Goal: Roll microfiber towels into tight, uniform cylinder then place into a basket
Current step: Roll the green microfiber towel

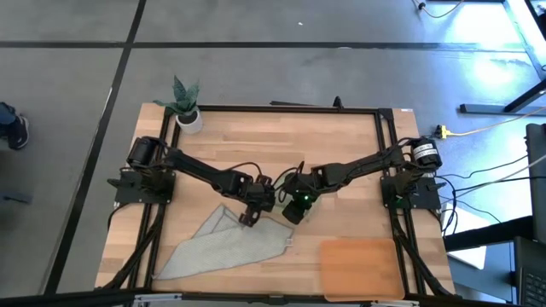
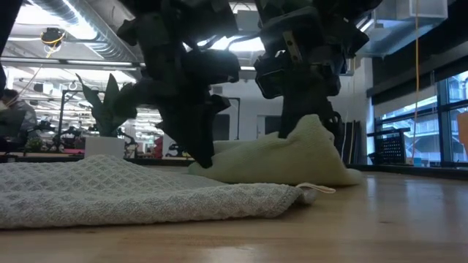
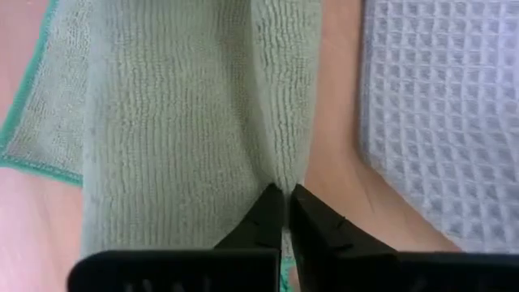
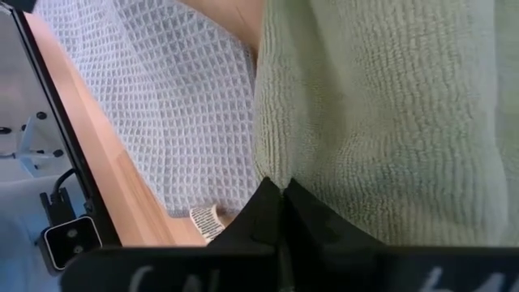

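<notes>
Pinching the green towel (image 3: 186, 122), both jaws' closure shows in wrist views.

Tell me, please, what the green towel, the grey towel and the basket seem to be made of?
Green towel: soft terry-like microfibre, fine looped ribs, matte.
Grey towel: woven cloth with a waffle grid, matte.
Basket: orange, perhaps wood or board; its surface is too far to judge.

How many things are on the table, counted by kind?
Towels: 2, the green towel and the grey towel
Basket: 1
Plant: 1
Total: 4
</notes>
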